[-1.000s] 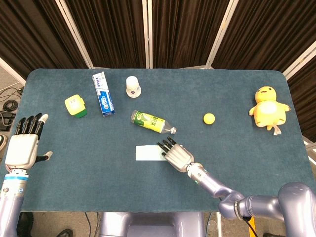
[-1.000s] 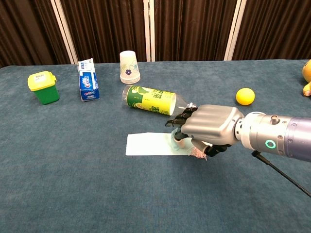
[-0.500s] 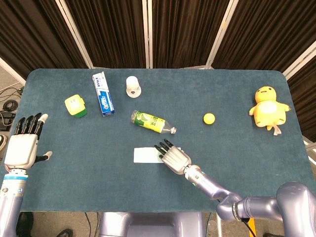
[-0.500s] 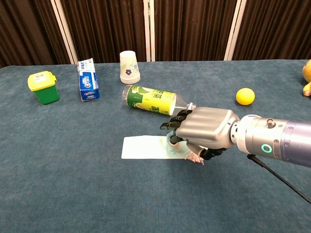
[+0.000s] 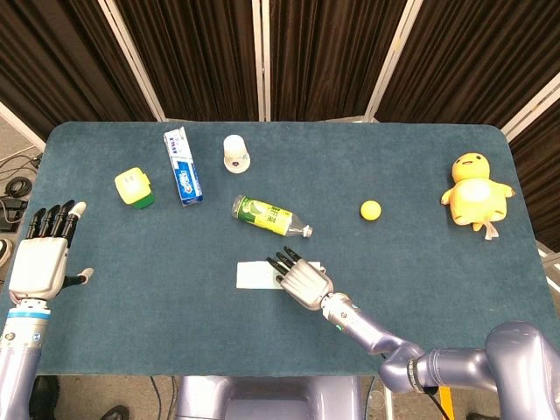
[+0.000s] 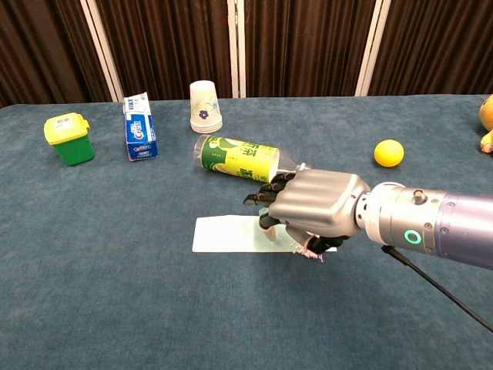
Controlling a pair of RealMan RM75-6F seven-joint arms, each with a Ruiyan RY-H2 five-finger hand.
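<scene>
Right hand (image 6: 308, 210) palm down on the pale green card (image 6: 227, 234), fingers curled onto its right end, card flat near the table's front beside the lying bottle (image 6: 237, 157), left hand (image 5: 41, 258) spread, holding nothing, at the table's left edge

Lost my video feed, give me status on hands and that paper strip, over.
Left hand open, idle at table edge. Right hand resting on paper strip, fingers curled over its right end. Bottle lying just behind.

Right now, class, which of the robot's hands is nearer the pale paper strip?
Right. The right hand rests over the paper strip; the left hand is held open over the table's left edge.
</scene>
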